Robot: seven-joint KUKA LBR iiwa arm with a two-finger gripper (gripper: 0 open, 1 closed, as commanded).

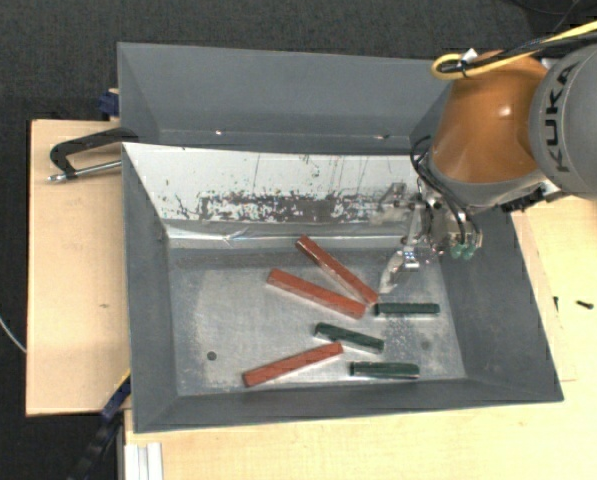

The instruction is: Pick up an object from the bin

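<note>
Bin (218, 308) of scuffed grey metal holds 6 sticks (316, 294); jaws' state cannot be told.

This looks like a robotics lab or test workshop. An industrial arm (578, 108) w/ orange cover (488, 118) and loose cables (478, 60) reaches into a grey metal bin (278, 98). Left of and below the gripper (396, 273) lie plain red sticks (315, 294) and green sticks (348, 338).
</note>
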